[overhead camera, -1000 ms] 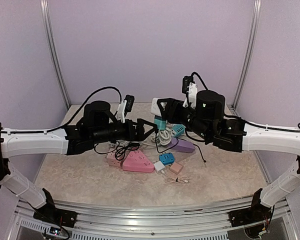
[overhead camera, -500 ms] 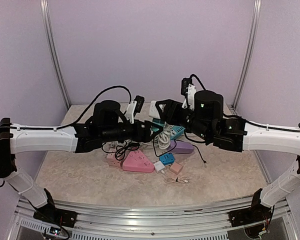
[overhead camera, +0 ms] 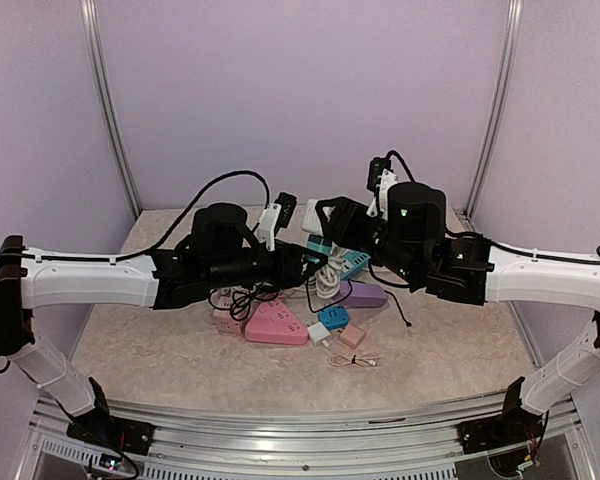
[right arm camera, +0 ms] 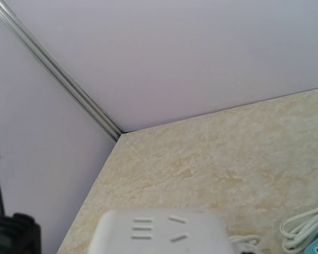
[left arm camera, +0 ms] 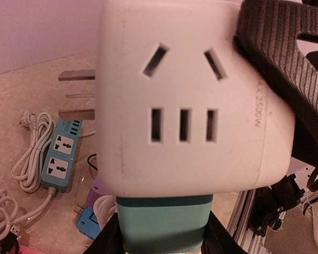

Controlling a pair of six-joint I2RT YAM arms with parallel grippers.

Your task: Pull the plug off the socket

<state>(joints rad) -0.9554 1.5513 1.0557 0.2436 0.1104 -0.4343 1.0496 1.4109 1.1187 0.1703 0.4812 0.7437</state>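
Note:
The socket (left arm camera: pixel 185 100) is a white cube adapter held up in the air, with metal prongs (left arm camera: pixel 77 95) sticking out of its left side. A teal plug (left arm camera: pixel 164 219) sits in its underside. My left gripper (left arm camera: pixel 164 235) is shut on that plug, a black finger against each side. My right gripper (overhead camera: pixel 318 222) is shut on the socket; one ribbed finger (left arm camera: pixel 286 69) presses its upper right edge. In the right wrist view only the socket's top (right arm camera: pixel 159 233) shows and the fingers are hidden. From above, the two grippers meet over the table's middle, the left gripper (overhead camera: pixel 308 256) just below the right.
Below on the table lie a pink triangular strip (overhead camera: pixel 276 325), a blue adapter (overhead camera: pixel 333 317), a purple adapter (overhead camera: pixel 368 293), a teal power strip (left arm camera: pixel 61 153) with a coiled white cord (left arm camera: pixel 32 153), and a loose white cable (overhead camera: pixel 354 360). Purple walls close in three sides.
My left arm has reached right to the socket, and its jaws have closed from wide open onto the teal plug. The right arm has barely moved.

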